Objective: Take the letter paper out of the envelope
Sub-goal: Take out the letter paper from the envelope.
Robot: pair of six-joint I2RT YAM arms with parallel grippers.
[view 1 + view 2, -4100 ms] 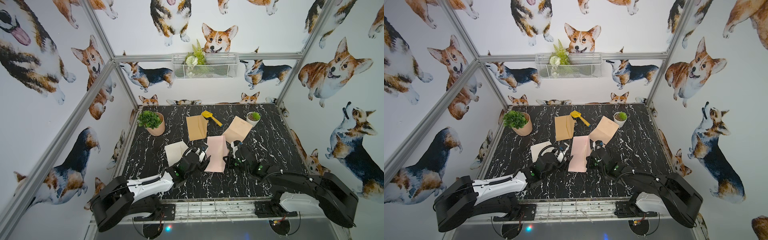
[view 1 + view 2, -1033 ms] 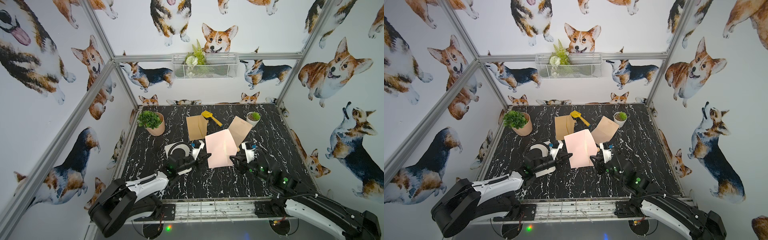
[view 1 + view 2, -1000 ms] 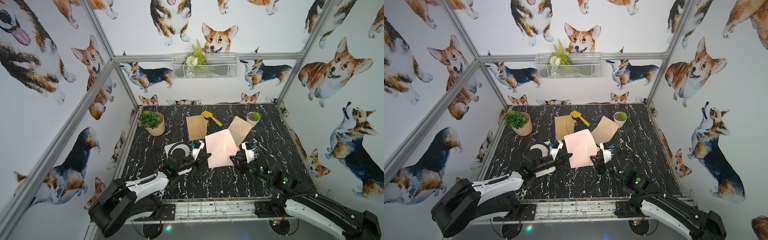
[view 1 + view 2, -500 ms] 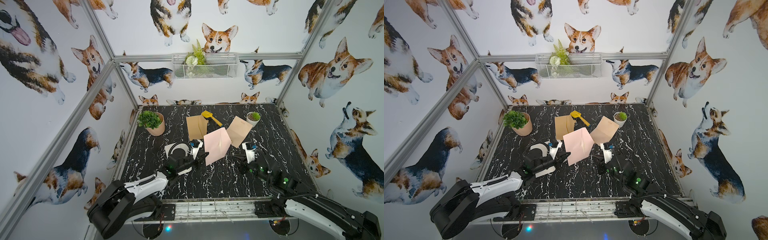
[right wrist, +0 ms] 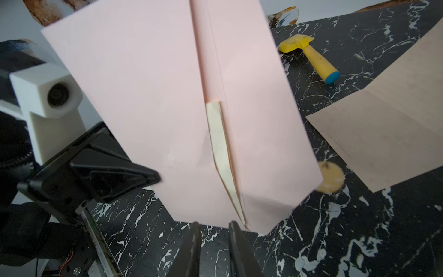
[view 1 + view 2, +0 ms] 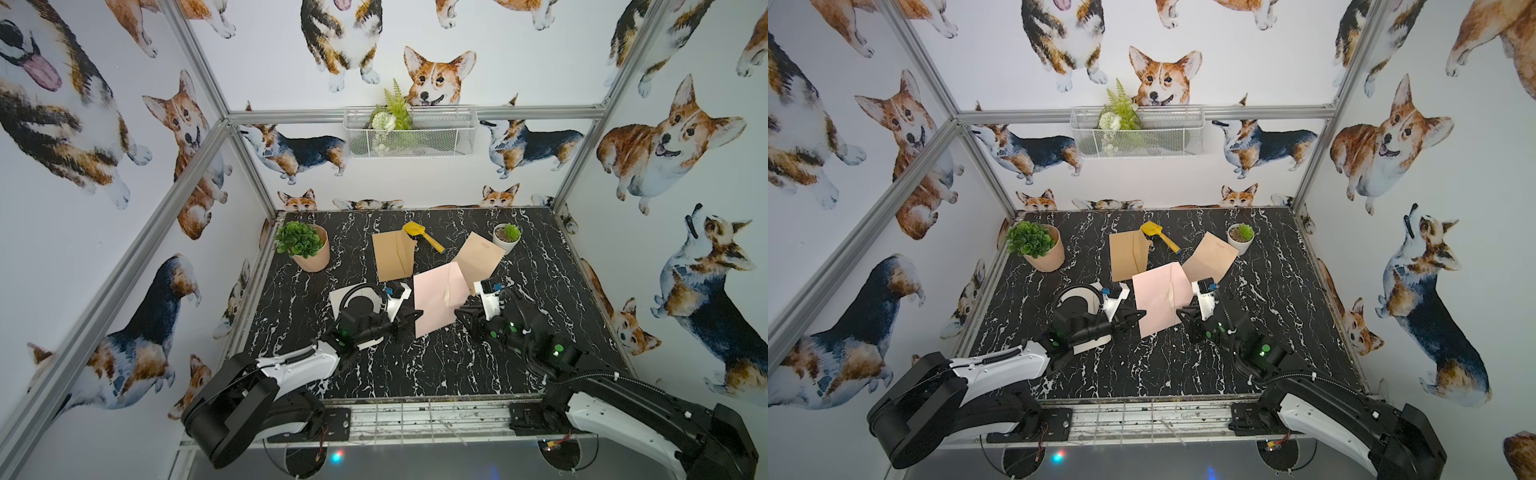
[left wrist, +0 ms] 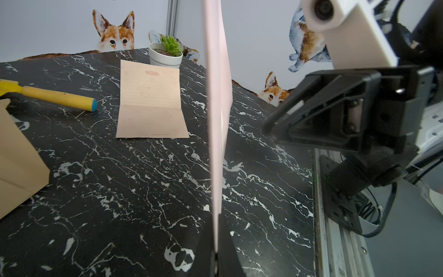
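Your left gripper (image 6: 415,314) is clamped on the pink envelope (image 6: 436,305), held off the table mid-frame in both top views. Right gripper (image 5: 213,231) jaws sit parted just off its edge. Cream letter paper (image 5: 219,144) peeks from the slit.

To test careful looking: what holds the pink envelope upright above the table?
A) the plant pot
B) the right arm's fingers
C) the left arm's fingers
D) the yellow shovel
C: the left fingers pinch an edge of the pink envelope; the right fingers stand apart, gripping nothing.
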